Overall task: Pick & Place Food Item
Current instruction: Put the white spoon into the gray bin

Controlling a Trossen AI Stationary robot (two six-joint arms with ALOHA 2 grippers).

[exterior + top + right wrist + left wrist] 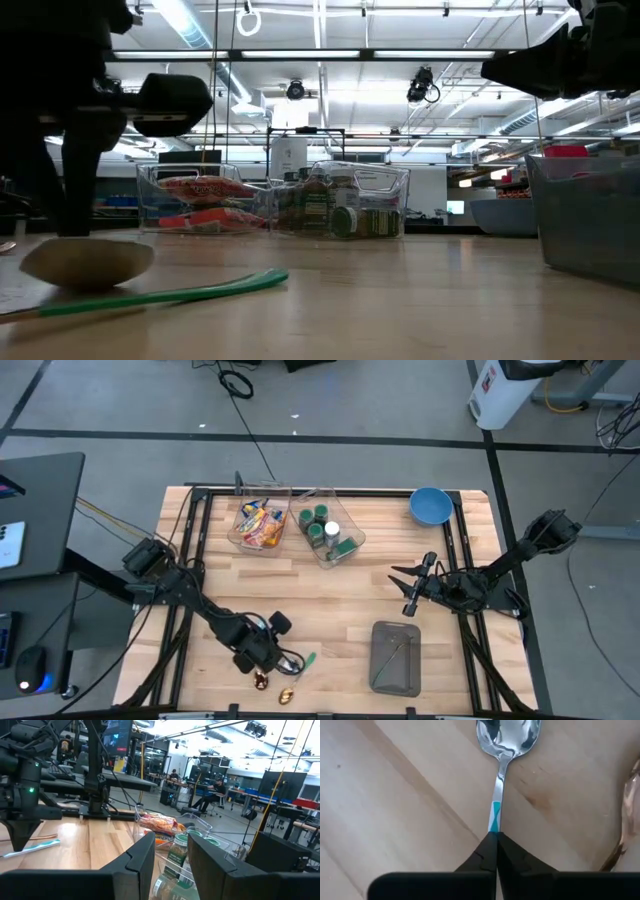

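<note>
Looking straight down, the left gripper (268, 665) sits low near the front edge of the wooden table (330, 595), right by a spoon (300, 661) with a green handle. Just in front of it lie two shiny spoon bowls. At the back stand a clear tub of snack packets (259, 523), a clear tub of green-lidded jars (328, 532) and a blue bowl (430, 506). A gray bin (396, 658) sits front right. The right gripper (410, 585) hangs above the table's right side, well apart from everything.

From table height, the green handle lies flat beside a spoon's bowl, the dark left arm coming down right behind it.

The left wrist camera settles it: the fingers (482, 860) are shut just above the spoon's handle, bowl end pointing away on the wood.

The right wrist camera shows its own fingers (142, 857) parted, gripping nothing, aimed toward the tubs, people sitting far back in the room.
</note>
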